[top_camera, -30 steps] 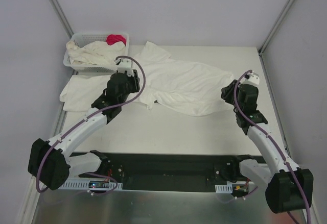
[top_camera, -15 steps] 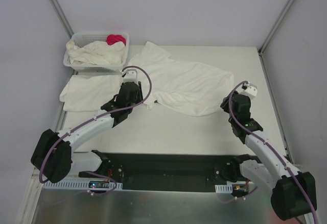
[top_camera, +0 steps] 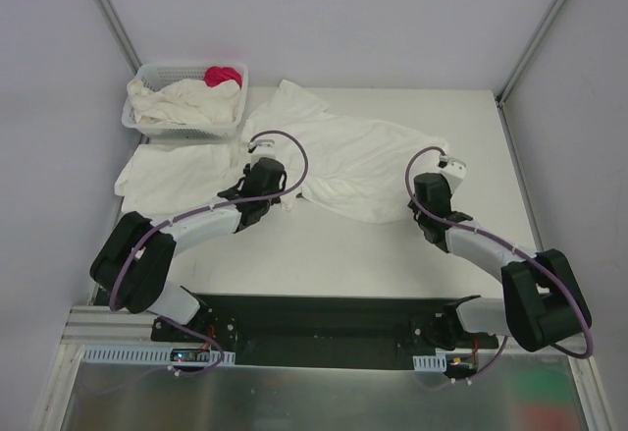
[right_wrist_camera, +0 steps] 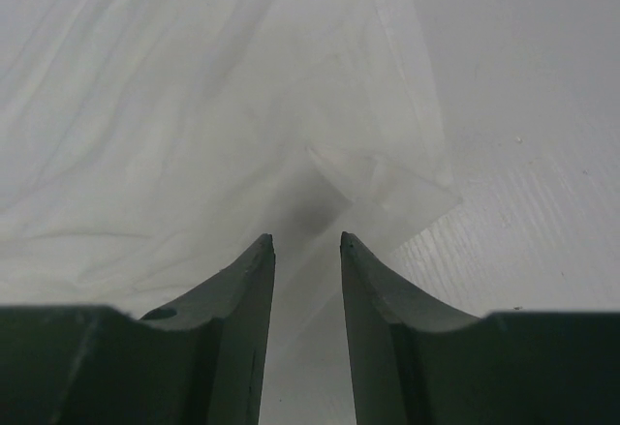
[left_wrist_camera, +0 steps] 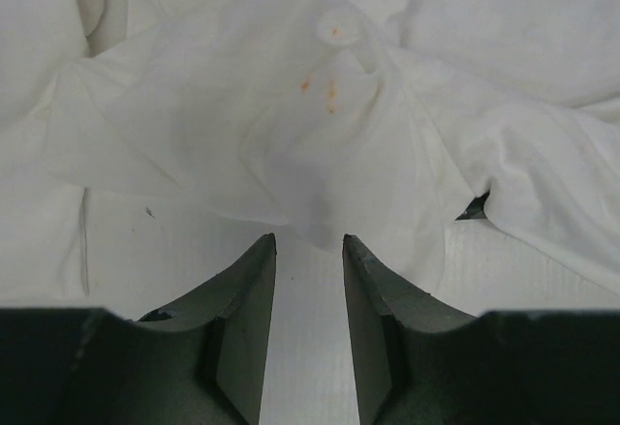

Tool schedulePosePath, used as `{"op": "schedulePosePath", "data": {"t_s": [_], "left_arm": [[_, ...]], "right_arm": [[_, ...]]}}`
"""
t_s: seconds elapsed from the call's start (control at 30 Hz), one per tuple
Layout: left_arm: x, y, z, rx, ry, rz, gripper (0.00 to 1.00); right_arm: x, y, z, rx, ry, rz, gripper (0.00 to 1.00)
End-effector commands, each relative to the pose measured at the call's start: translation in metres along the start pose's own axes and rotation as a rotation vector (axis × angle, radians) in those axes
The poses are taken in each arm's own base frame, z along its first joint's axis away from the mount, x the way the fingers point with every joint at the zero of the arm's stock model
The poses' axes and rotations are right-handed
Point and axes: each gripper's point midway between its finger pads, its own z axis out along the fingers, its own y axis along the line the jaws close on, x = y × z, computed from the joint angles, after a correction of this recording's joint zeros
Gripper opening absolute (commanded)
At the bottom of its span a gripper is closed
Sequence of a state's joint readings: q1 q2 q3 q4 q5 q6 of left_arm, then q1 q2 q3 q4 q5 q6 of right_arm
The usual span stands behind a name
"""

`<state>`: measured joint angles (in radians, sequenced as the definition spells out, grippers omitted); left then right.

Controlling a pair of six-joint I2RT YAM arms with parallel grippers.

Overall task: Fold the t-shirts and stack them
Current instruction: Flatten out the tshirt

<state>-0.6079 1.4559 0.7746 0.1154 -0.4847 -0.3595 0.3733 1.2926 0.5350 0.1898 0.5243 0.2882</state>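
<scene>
The crumpled white t-shirt is lying mid-way across the table, long axis running left to right, its near edge just ahead of both sets of jaws: the left gripper is facing its near-left fold, the right gripper its right corner, both standing parted, gripping nothing.

I can read no writing, label, brand or number in any of my views. The only marks I see are a few small orange specks on the t-shirt in front of my left wrist, and they form no letters.
</scene>
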Motion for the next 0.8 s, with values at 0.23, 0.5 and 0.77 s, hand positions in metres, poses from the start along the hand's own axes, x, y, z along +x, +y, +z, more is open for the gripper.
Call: {"op": "schedulePosePath", "data": {"t_s": [0.23, 0.5, 0.77], "left_arm": [[-0.034, 0.001, 0.019, -0.093, -0.086, -0.010, 0.32], [-0.040, 0.037, 0.021, -0.165, -0.103, -0.141, 0.32], [-0.026, 0.049, 0.029, -0.056, -0.077, -0.310, 0.33]], "right_arm": [[-0.043, 0.011, -0.009, -0.024, -0.141, 0.088, 0.36], [-0.041, 0.006, -0.012, -0.025, -0.147, 0.084, 0.36], [-0.040, 0.015, -0.012, -0.066, -0.132, 0.100, 0.36]]}}
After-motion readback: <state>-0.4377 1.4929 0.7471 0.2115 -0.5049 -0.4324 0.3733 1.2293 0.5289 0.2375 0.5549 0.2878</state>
